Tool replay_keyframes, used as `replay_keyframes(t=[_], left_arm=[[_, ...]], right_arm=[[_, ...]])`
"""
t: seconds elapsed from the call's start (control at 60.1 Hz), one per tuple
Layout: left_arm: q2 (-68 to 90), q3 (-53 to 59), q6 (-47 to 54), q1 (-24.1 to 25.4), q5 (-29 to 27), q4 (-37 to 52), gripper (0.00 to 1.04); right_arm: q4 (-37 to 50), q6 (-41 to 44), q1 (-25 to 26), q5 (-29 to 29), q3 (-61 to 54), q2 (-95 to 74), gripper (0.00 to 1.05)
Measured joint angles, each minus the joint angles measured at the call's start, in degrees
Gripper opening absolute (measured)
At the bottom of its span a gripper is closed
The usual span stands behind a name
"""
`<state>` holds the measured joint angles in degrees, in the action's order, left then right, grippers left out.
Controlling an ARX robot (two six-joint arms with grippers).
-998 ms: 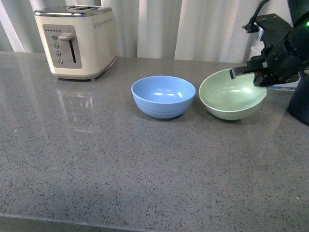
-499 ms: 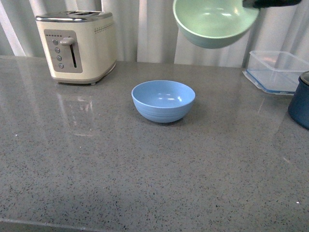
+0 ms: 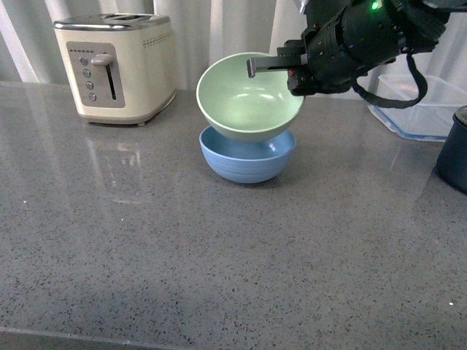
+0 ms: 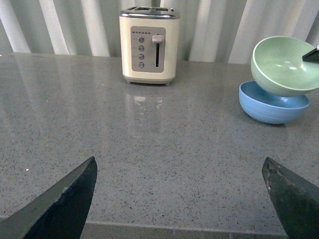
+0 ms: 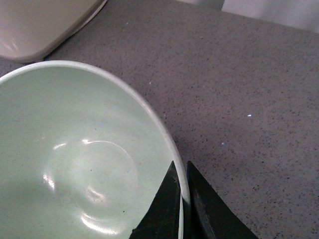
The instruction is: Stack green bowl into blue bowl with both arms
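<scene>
I see a grey speckled counter, with a cream toaster at its far left. The right arm reaches in from the upper right. A clear container and a dark pot sit at the right edge. The green bowl is tilted, with its base over the mouth of the blue bowl, which is mid-counter. I can't tell if they touch. The right gripper is clenched on the green bowl's rim, one finger inside and one outside. The left gripper is spread wide over bare counter, holding nothing.
</scene>
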<state>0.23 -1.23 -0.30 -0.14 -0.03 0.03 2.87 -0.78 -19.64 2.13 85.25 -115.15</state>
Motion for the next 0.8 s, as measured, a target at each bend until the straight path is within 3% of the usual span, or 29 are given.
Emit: replay_keyframes(t=[0.283,0.649,0.798], left_arm=[[0.0,0.0,0.0,0.0,0.0,0.0,0.98],[0.0,0.0,0.0,0.0,0.0,0.0,0.98],[0.0,0.0,0.0,0.0,0.0,0.0,0.98]], right_arm=[[0.0,-0.1,-0.4,1.2,1.4,-4.5,0.04],[3.0,-2.7,0.2,-1.7,-1.7,-0.1,0.57],[8.2,-7.4,2.5,-6.4,-7.4,7.6,0.81]])
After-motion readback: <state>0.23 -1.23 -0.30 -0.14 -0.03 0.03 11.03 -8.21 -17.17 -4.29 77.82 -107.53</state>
